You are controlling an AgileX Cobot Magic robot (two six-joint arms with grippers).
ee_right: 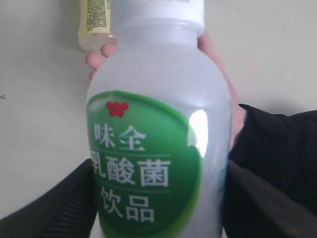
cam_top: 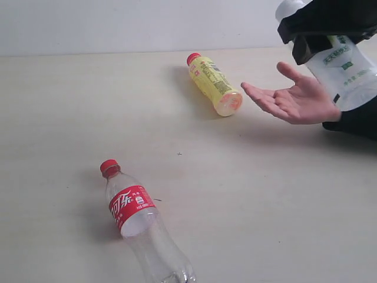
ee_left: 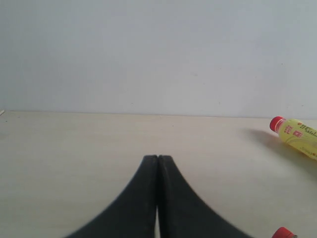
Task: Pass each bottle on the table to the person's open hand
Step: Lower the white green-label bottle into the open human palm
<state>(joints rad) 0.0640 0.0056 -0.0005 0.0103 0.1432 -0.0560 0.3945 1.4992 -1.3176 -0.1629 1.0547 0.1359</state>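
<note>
My right gripper (cam_top: pixel 324 41) (ee_right: pixel 158 198) is shut on the white bottle with the green label (cam_top: pixel 347 73) (ee_right: pixel 158 148), held in the air just above and behind the person's open hand (cam_top: pixel 294 100) (ee_right: pixel 218 84). The yellow bottle with the red cap (cam_top: pixel 213 84) (ee_left: pixel 297 136) (ee_right: pixel 94 20) lies on the table (cam_top: pixel 247 194) left of that hand. The clear bottle with red cap and red label (cam_top: pixel 138 221) lies near the front left; its cap (ee_left: pixel 283 233) shows in the left wrist view. My left gripper (ee_left: pixel 158 157) is shut and empty, low over the table. The fruit-label bottle is out of view.
The person's dark sleeve (cam_top: pixel 359 121) (ee_right: pixel 277 148) reaches in from the right edge. A pale wall (cam_top: pixel 118 23) stands behind the table's far edge.
</note>
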